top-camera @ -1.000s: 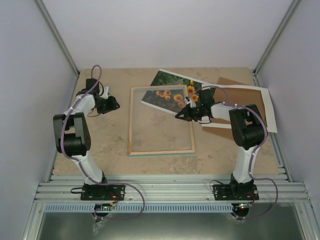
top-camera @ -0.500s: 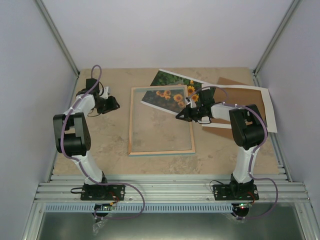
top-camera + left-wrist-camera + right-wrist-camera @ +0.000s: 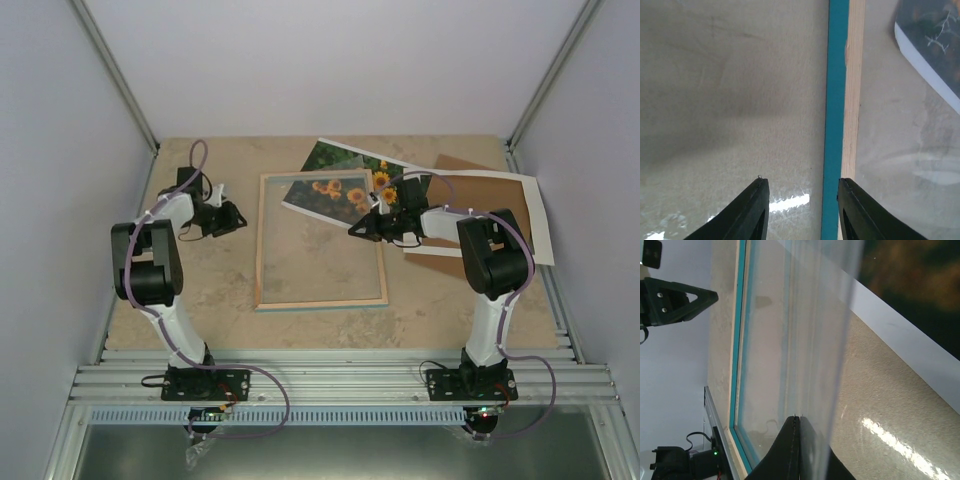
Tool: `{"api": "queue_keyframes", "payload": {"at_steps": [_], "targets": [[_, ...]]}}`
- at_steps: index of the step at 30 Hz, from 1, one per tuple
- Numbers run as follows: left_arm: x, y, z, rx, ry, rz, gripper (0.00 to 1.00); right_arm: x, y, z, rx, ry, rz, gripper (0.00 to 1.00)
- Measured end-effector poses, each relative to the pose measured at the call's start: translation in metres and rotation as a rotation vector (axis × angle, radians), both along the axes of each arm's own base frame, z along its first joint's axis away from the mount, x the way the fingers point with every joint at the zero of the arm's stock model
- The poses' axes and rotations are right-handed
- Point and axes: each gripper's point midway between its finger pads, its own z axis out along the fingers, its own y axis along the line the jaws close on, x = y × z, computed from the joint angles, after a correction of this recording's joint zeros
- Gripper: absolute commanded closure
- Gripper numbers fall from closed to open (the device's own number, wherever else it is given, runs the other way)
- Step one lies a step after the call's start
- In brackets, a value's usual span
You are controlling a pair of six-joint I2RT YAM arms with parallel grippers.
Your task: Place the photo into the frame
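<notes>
1. The table (image 3: 215, 290): beige surface bearing everything shown.
2. The frame (image 3: 320, 250): at the table's centre, light wood side up.
3. The photo (image 3: 335, 160): at the frame's 1 o'clock, its near corner under the clear glazing.
4. The right gripper (image 3: 355, 231): at the frame's 2 o'clock, fingers pinched on the clear glazing's edge.
5. The left gripper (image 3: 238, 218): at 10 o'clock, fingers spread, just beside the frame.

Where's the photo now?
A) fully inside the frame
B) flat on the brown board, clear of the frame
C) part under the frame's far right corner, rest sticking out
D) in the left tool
C: the top view shows part of the photo through the pane at the far right corner of the frame, with the rest lying beyond the frame's far rail.
</notes>
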Motion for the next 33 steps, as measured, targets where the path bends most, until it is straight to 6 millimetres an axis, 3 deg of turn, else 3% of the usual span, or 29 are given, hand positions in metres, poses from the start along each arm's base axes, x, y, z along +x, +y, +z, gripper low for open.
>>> {"api": "queue_keyframes", "payload": {"at_steps": [2,5,9,24,30,33], "targets": [[-0.003,-0.003,-0.005,-0.018,0.013,-0.007,0.6,0.0,0.0,0.0,0.0,-0.001,0.001,0.89],[-0.008,-0.008,-0.009,-0.037,0.027,-0.019,0.6,0.0,0.0,-0.001,-0.008,0.0,-0.003,0.68],[-0.008,-0.011,-0.008,-0.045,0.026,-0.026,0.6,0.002,0.0,-0.001,-0.031,-0.004,-0.01,0.53],[-0.007,-0.013,-0.007,-0.05,0.018,-0.03,0.6,0.014,0.013,0.006,-0.26,-0.044,-0.039,0.26],[-0.007,-0.013,-0.008,-0.049,0.015,-0.03,0.6,0.015,0.007,0.002,-0.396,-0.046,-0.083,0.15],[-0.006,-0.012,-0.008,-0.049,0.015,-0.03,0.6,0.016,0.002,-0.001,-0.442,-0.048,-0.101,0.04]]}}
